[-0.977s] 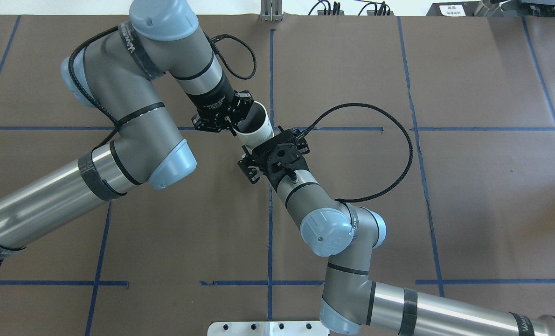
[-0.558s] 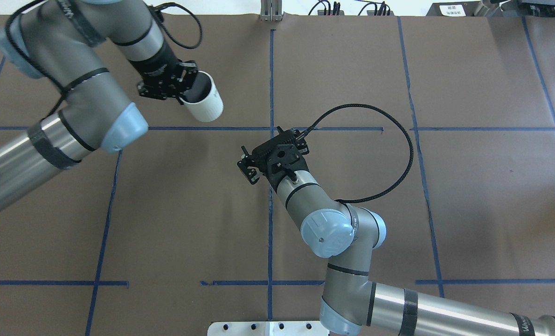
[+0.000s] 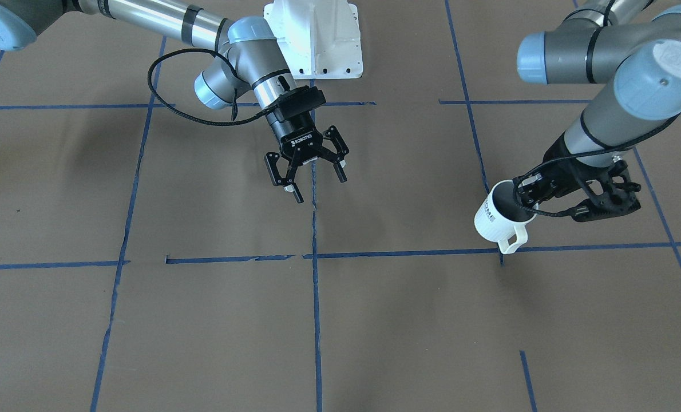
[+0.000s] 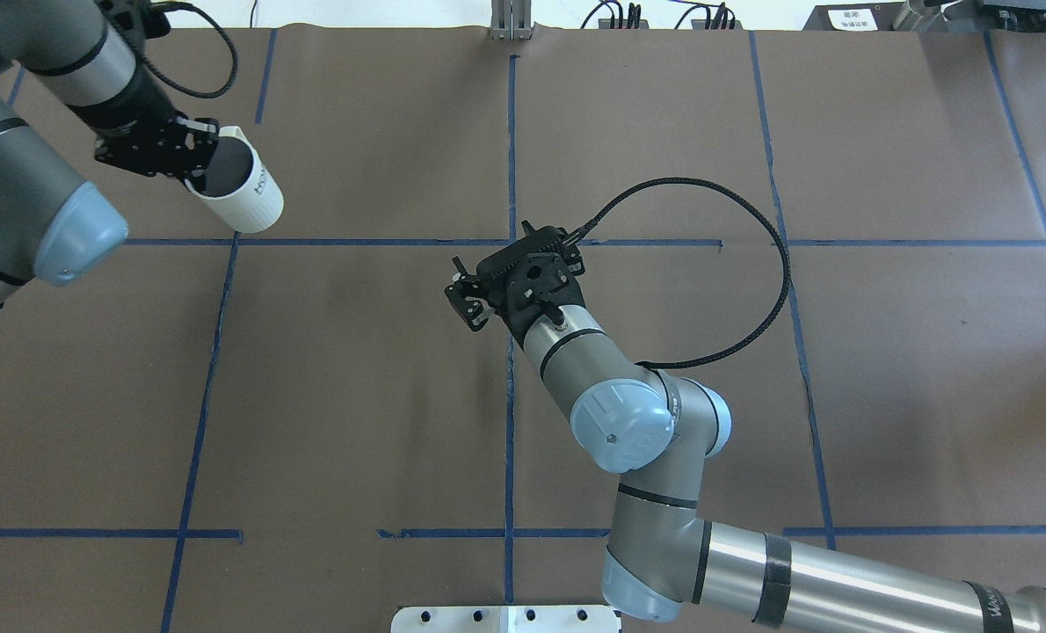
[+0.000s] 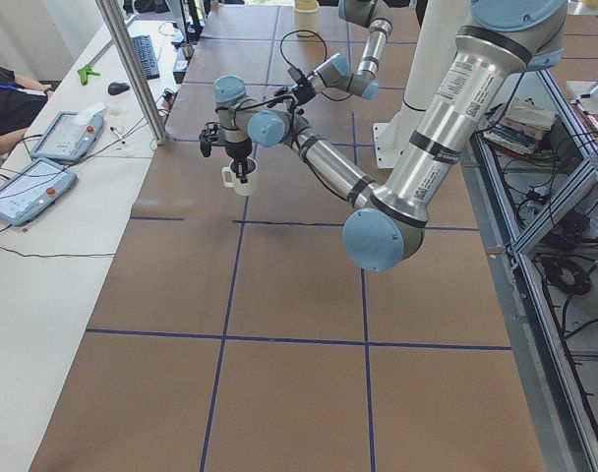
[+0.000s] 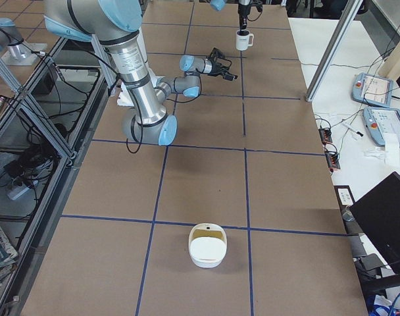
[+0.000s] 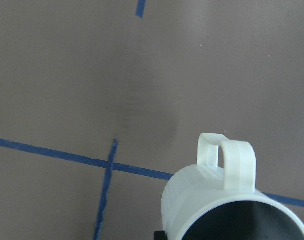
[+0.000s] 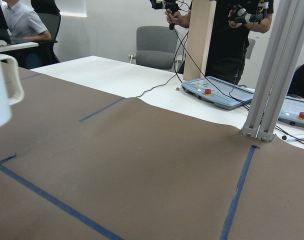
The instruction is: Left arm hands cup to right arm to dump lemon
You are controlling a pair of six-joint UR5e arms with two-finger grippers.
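A brown paper-covered table (image 4: 883,352), marked into squares by blue tape lines (image 4: 510,422), is seen from above with two silver robot arms reaching over it. The left arm (image 4: 13,167) comes in at the far left corner, and its cage-like black left gripper (image 4: 199,165) is clamped on the rim of the cup (image 4: 250,200), a small white mug with dark lettering on its side. The cup hangs clear of the table, tilted, with its mouth turned up toward the gripper and its loop handle pointing to the far side. Its inside shows only as a dark grey hollow, and nothing within can be made out. In the left wrist view the cup (image 7: 227,205) fills the lower right corner, with the tabletop well below it. The right arm (image 4: 628,422) enters from the near right and ends near the middle of the table. Its slim black right gripper (image 4: 466,306) has its fingers spread wide and grasps nothing, poised well above the centre tape line. The cup lies well apart from this gripper, off to its left and a little farther away. From the right-hand side camera, a white dish (image 6: 205,245) sits on the table's right end, far from both arms.
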